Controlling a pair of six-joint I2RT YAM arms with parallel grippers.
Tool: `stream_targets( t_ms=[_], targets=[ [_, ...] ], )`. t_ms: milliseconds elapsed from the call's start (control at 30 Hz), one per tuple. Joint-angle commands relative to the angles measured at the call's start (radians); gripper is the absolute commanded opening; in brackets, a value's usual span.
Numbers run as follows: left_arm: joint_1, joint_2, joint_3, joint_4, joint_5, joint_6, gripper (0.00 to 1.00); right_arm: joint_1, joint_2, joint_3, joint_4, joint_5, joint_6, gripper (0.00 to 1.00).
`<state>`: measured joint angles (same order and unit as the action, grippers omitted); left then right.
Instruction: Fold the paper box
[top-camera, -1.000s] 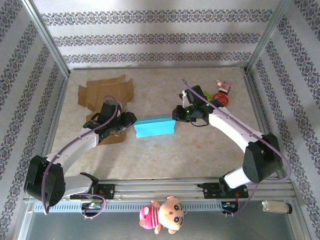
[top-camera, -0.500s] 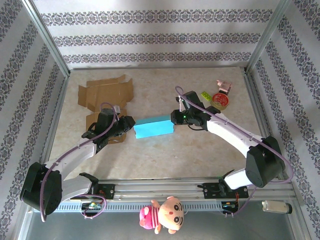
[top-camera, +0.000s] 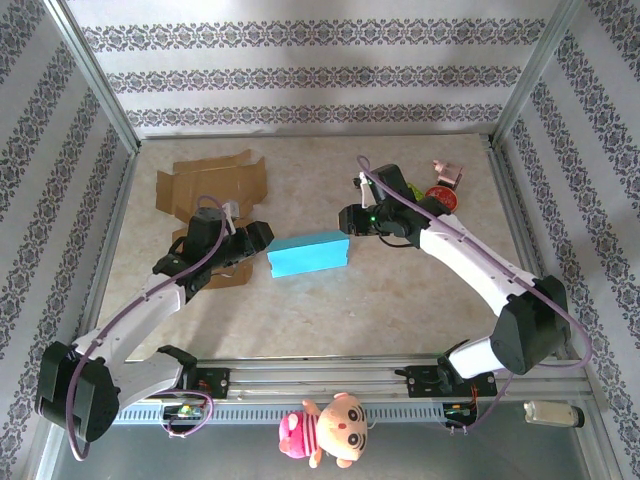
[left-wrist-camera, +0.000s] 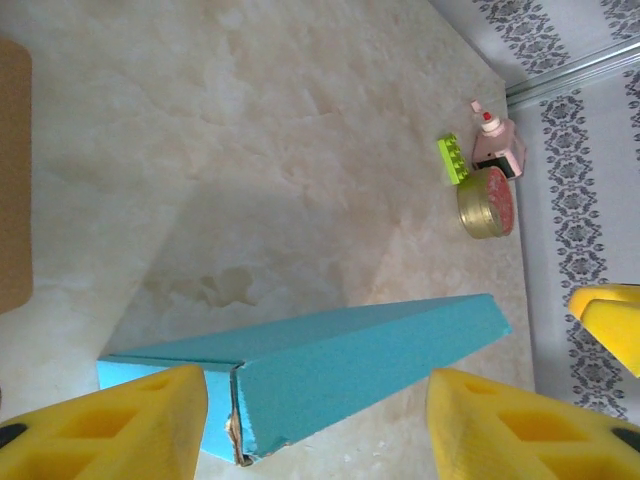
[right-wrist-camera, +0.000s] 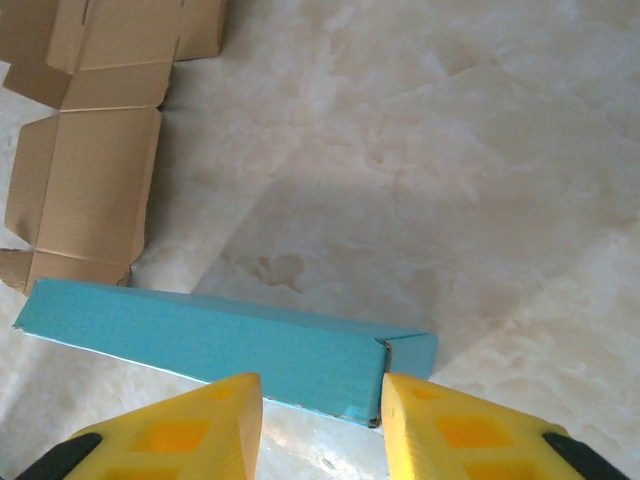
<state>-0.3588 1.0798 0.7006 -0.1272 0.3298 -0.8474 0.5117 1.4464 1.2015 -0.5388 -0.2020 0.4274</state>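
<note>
The blue paper box (top-camera: 308, 254) lies closed on the desk (top-camera: 330, 310) near its middle, long side running left to right, between the two arms. In the top view the left gripper (top-camera: 255, 238) sits just beside the box's left end and the right gripper (top-camera: 348, 218) just off its upper right corner.

In the left wrist view the left gripper (left-wrist-camera: 315, 400) has its jaws spread wide. One yellow finger (left-wrist-camera: 110, 425) is close against the box (left-wrist-camera: 330, 365) near its end corner. The other finger (left-wrist-camera: 520, 430) stands apart from it, so nothing is pinched. A yellow fingertip of the other arm shows at the right edge of that view.

In the right wrist view the right gripper (right-wrist-camera: 322, 400) has its jaws parted by a narrower gap. The end corner of the box (right-wrist-camera: 220, 340) shows in that gap, beyond the fingers (right-wrist-camera: 200, 420). The fingers do not close on it.

A flattened brown cardboard box (top-camera: 210, 185) lies on the far left of the desk, behind the left arm. At the far right sit a roll of tape (top-camera: 441, 198), a green toy brick (left-wrist-camera: 453, 158) and a small pink object (top-camera: 447, 173), all close together and well apart from the blue box. A plush doll (top-camera: 325, 428) hangs at the near edge below the arm bases.
</note>
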Motion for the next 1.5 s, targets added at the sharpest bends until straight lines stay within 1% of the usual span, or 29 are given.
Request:
stream_targets(
  t_ms=[0, 133, 167, 233, 267, 300, 367, 400, 433, 533, 567, 633, 700, 800, 967, 1000, 1067, 1200, 1300, 1333, 1400, 1433, 1467],
  targets=[
    [0.007, 0.003, -0.019, -0.032, 0.013, -0.052, 0.60, -0.018, 0.018, -0.019, -0.023, 0.009, 0.019, 0.38],
    [0.007, 0.027, -0.058, -0.052, 0.006, -0.080, 0.60, -0.020, 0.048, -0.064, -0.018, -0.008, 0.021, 0.37],
    [0.006, 0.040, -0.073, -0.042, 0.020, -0.091, 0.58, -0.018, 0.055, -0.085, -0.012, -0.012, 0.026, 0.35],
    [0.006, 0.067, -0.104, -0.019, 0.052, -0.103, 0.50, -0.013, 0.069, -0.140, 0.013, -0.018, 0.036, 0.31],
    [0.005, 0.081, -0.123, -0.019, 0.057, -0.108, 0.42, -0.009, 0.079, -0.172, 0.026, -0.012, 0.041, 0.28],
    [0.006, 0.090, -0.142, -0.018, 0.056, -0.107, 0.35, -0.006, 0.091, -0.198, 0.035, -0.005, 0.044, 0.25],
    [0.005, 0.094, -0.179, -0.015, 0.038, -0.106, 0.25, -0.002, 0.111, -0.234, 0.041, 0.007, 0.051, 0.22],
    [0.006, 0.094, -0.194, -0.008, 0.033, -0.099, 0.22, -0.001, 0.118, -0.239, 0.043, -0.001, 0.052, 0.22],
    [0.007, 0.093, -0.200, -0.006, 0.028, -0.095, 0.22, 0.000, 0.120, -0.239, 0.043, -0.008, 0.053, 0.22],
    [0.007, 0.083, -0.174, -0.011, 0.019, -0.073, 0.22, 0.003, 0.095, -0.198, 0.027, -0.021, 0.053, 0.22],
    [0.007, 0.076, -0.153, -0.017, 0.015, -0.062, 0.26, 0.002, 0.078, -0.173, 0.020, -0.021, 0.049, 0.23],
    [0.007, 0.059, -0.105, -0.043, -0.006, -0.037, 0.37, -0.002, 0.049, -0.124, 0.007, -0.026, 0.048, 0.25],
    [0.007, 0.041, -0.052, -0.063, -0.023, -0.014, 0.46, -0.006, 0.025, -0.072, 0.005, -0.042, 0.052, 0.29],
    [0.007, 0.026, -0.015, -0.045, -0.014, -0.022, 0.48, -0.007, 0.017, -0.023, 0.010, -0.058, 0.058, 0.32],
    [0.007, 0.033, -0.028, -0.037, -0.013, -0.050, 0.49, -0.009, 0.058, -0.017, 0.022, -0.031, 0.053, 0.35],
    [0.007, 0.038, -0.041, -0.033, -0.012, -0.058, 0.47, -0.009, 0.071, -0.025, 0.022, -0.028, 0.049, 0.35],
    [0.007, 0.051, -0.074, -0.004, 0.028, -0.076, 0.39, -0.007, 0.087, -0.048, 0.020, -0.031, 0.048, 0.34],
    [0.007, 0.058, -0.136, 0.023, 0.105, -0.104, 0.25, 0.014, 0.088, -0.132, 0.016, -0.008, 0.035, 0.28],
    [0.005, 0.016, -0.147, -0.018, 0.149, -0.073, 0.19, 0.027, 0.054, -0.175, -0.027, 0.021, 0.011, 0.24],
    [0.004, -0.004, -0.145, -0.028, 0.176, -0.055, 0.19, 0.029, 0.029, -0.190, -0.038, 0.018, 0.015, 0.24],
    [0.004, -0.077, -0.128, -0.121, 0.195, -0.015, 0.20, 0.040, -0.064, -0.251, -0.058, 0.007, 0.045, 0.25],
    [0.002, -0.116, -0.122, -0.167, 0.191, 0.007, 0.22, 0.043, -0.113, -0.287, -0.062, -0.003, 0.063, 0.28],
    [0.000, -0.161, -0.121, -0.225, 0.179, 0.022, 0.28, 0.046, -0.171, -0.328, -0.074, -0.013, 0.085, 0.31]
  ],
)
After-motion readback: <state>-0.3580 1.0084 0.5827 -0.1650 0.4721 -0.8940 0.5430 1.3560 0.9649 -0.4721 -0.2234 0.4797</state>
